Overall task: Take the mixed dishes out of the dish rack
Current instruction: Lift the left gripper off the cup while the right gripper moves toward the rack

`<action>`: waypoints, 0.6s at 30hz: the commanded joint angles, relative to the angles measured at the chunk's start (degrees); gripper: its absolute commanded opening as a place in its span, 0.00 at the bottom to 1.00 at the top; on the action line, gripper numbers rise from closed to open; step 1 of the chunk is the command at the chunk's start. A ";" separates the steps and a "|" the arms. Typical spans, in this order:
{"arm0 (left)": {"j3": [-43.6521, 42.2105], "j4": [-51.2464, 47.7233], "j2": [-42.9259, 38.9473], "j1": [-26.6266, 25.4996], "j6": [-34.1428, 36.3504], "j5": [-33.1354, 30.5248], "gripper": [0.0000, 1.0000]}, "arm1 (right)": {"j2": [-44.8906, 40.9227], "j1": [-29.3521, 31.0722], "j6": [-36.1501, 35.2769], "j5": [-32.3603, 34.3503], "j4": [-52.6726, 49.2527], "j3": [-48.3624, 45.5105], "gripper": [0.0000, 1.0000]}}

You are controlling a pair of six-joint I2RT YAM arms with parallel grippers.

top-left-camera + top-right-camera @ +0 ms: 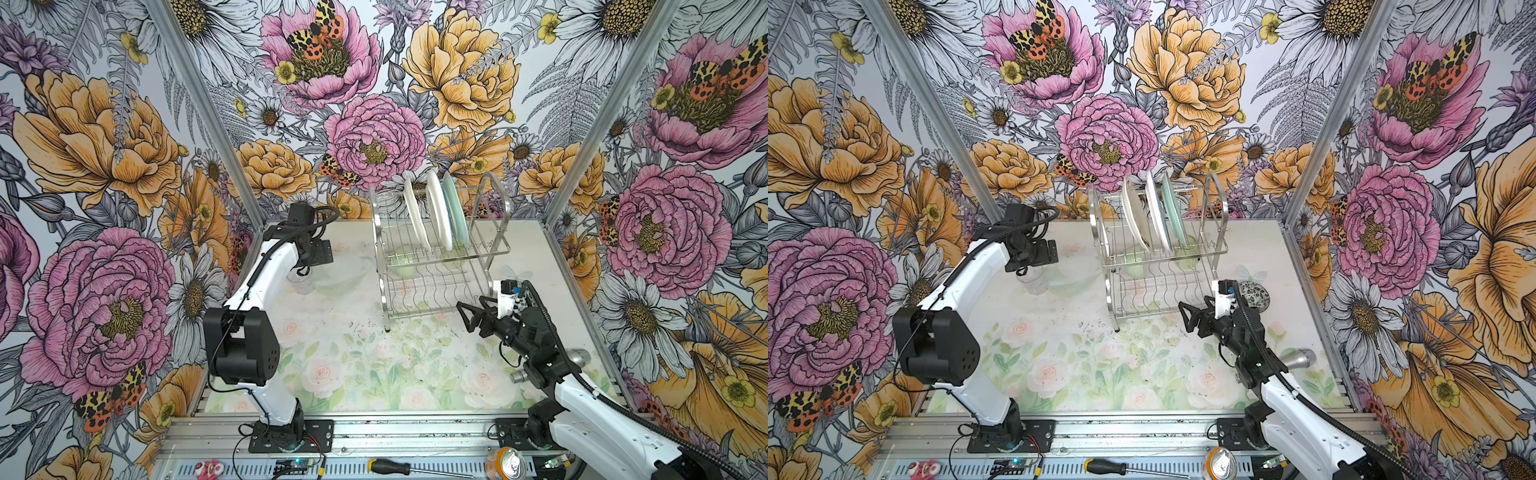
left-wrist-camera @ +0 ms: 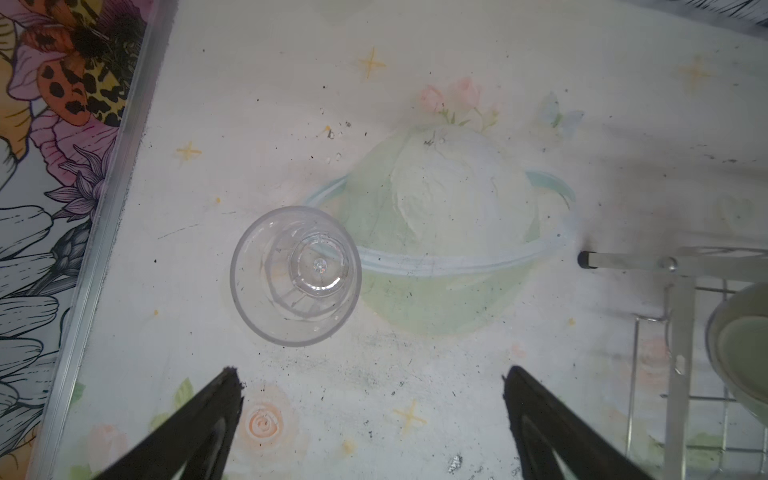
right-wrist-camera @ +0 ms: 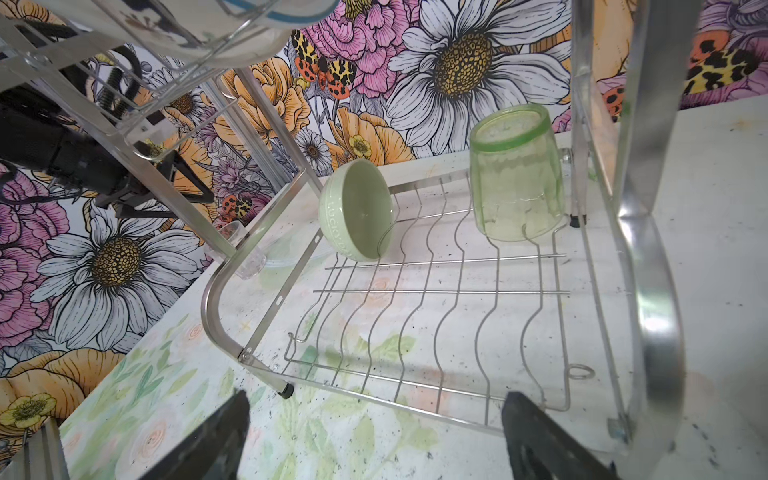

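Left side: the left hand (image 2: 372, 382) hangs over the table (image 1: 374, 353) with its fingers (image 2: 226, 386) spread wide apart and nothing between them. The clear glass (image 2: 295, 276) stands upright on the table just below, free of the hand and left of the dish rack (image 3: 656, 316).

Centre, far: the dish rack stands on the table.
- Upper shelf: three plates stand on edge in the slots. From left to right they are the cream plate (image 1: 415, 212), the white plate (image 1: 438, 212) and the mint green plate (image 1: 455, 212).
- Lower tier: the pale green bowl (image 3: 357, 208) rests tilted on its edge at the far left. The green tumbler (image 3: 515, 174) stands at the far right, thick end up.

Right side: the right hand (image 1: 464, 318) is level with the lower tier, just beside the rack's near right corner. Its fingers are spread apart and empty. The speckled bowl (image 1: 1255, 294) sits on the table right of the rack, partly hidden behind the right arm. A grey metal cylinder (image 1: 1300, 357) lies on the table at near right.
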 commanded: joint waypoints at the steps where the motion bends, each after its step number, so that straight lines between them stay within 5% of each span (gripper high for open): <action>1: -7.62 10.50 -5.00 -1.71 -4.60 1.06 0.99 | 0.05 -0.62 -4.49 1.40 0.14 2.80 0.97; 7: -21.96 27.79 -12.84 -6.80 -7.95 -1.44 0.99 | 3.61 -1.92 -9.08 4.81 0.13 6.19 1.00; 12: -32.25 43.20 -17.03 -6.05 -9.93 -2.63 0.99 | 11.17 -3.63 -10.02 3.93 -0.06 10.98 0.99; 18: -35.56 52.49 -17.14 -6.69 -7.03 -2.67 0.99 | 15.92 -7.23 -7.40 3.20 -0.05 14.24 0.99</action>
